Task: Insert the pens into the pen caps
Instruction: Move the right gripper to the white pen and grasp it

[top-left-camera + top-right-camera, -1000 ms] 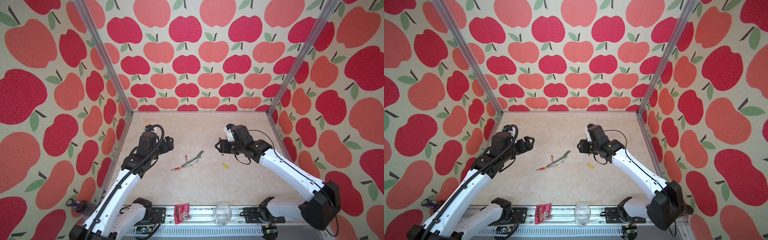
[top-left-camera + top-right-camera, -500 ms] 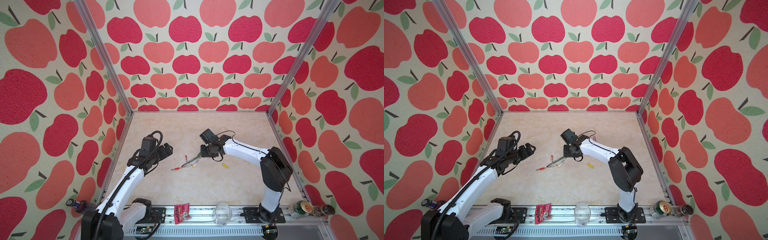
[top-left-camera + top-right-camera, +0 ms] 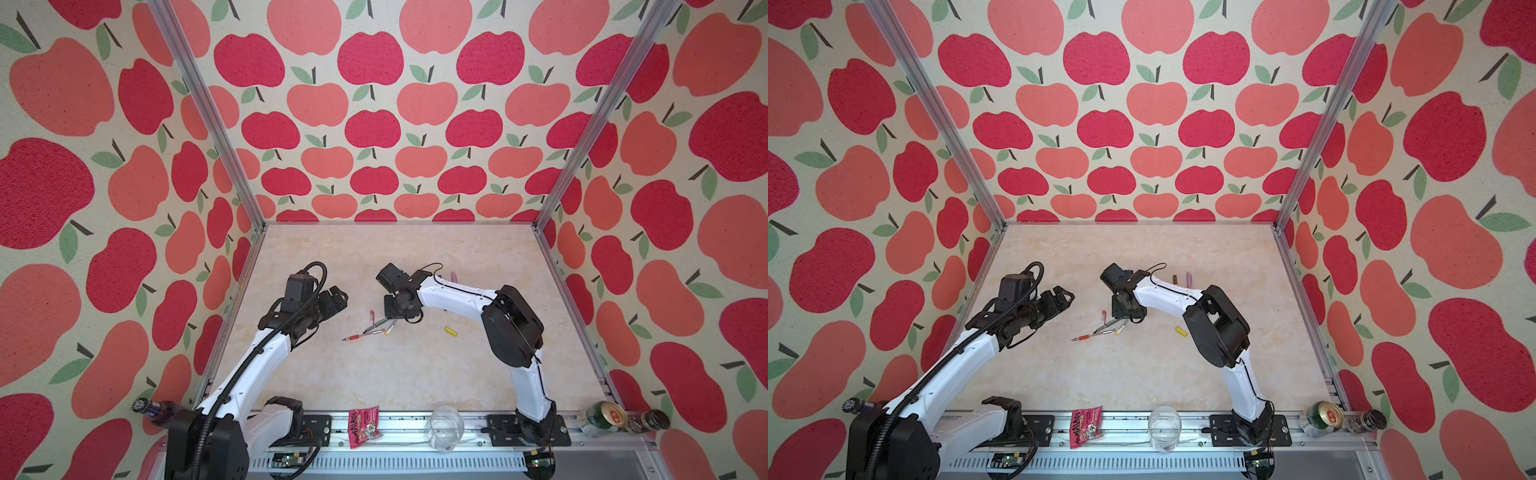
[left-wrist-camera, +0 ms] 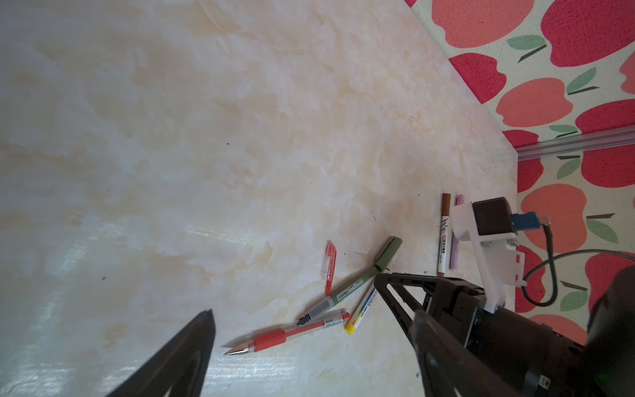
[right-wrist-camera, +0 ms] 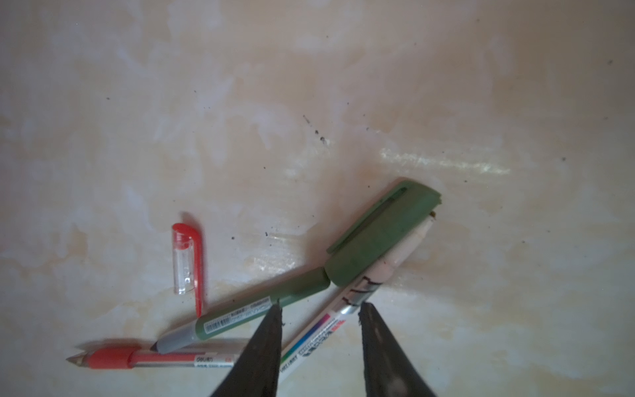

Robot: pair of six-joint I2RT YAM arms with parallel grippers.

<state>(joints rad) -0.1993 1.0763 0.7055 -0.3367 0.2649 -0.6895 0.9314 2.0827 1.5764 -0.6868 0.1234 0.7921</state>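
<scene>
red pen point(image 5: 154, 361) barrel reads "deli".

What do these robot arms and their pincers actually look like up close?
The left arm and right arm have smooth white shells and bulky black joints. A ribbed black hose runs along the left one, a thin black wire along the right. The left gripper and right gripper end in two black, tapering, pointed fingers.
</scene>
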